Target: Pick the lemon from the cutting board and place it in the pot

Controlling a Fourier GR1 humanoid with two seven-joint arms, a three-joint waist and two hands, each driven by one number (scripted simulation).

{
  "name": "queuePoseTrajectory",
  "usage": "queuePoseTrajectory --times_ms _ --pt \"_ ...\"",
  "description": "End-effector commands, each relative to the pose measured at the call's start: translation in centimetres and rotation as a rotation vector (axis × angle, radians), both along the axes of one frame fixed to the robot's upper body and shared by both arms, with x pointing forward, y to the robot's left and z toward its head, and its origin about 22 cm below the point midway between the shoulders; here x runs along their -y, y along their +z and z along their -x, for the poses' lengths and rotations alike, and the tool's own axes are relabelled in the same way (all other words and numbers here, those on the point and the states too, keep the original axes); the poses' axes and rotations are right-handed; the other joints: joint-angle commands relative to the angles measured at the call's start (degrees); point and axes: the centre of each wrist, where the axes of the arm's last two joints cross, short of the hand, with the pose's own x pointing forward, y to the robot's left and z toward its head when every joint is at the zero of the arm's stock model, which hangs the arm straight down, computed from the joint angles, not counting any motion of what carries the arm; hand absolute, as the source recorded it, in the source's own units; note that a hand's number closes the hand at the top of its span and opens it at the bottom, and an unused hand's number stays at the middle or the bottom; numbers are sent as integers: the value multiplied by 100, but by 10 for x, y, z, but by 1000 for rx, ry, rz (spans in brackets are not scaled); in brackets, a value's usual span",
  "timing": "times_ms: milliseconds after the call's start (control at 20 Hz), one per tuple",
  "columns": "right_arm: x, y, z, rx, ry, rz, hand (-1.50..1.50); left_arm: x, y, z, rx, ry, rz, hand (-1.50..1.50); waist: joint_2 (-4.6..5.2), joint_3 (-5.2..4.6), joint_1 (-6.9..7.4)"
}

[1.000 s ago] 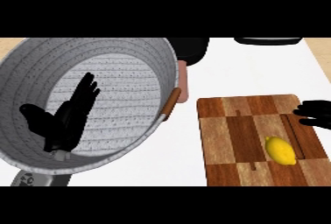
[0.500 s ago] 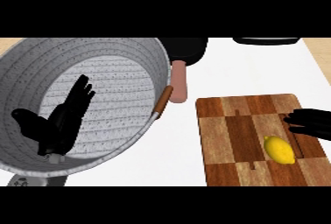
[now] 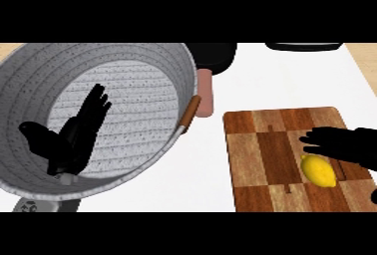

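A yellow lemon (image 3: 319,170) lies on the wooden cutting board (image 3: 265,164) at the lower right. My right hand (image 3: 346,145) comes in from the right edge just above the lemon, fingers spread and pointing left, nothing in it. A large grey pot (image 3: 147,64) fills the left side, tilted toward me. My left hand (image 3: 74,137) shows open in front of the pot's inside, fingers straight and pointing up.
The pot's wooden side handle (image 3: 189,112) sticks out toward the board's top left corner. A pinkish cylinder (image 3: 205,92) under a dark object (image 3: 215,56) stands behind it. Another dark item (image 3: 303,46) sits at the top right. White counter lies between pot and board.
My right hand has moved left and down over the board, closing in on the lemon. The view has hardly shifted, and the pot looks about the same size. The left hand has barely moved.
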Motion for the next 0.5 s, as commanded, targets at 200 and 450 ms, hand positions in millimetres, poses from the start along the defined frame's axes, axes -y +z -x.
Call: queuePoseTrajectory --times_ms 200,450 --pt "4 -22 -9 1 -14 113 -150 0 -5 -4 -11 17 23 0 5 2 9" --pt "-23 -34 -13 27 -1 133 -150 -7 3 8 -10 6 18 0 -1 1 16"
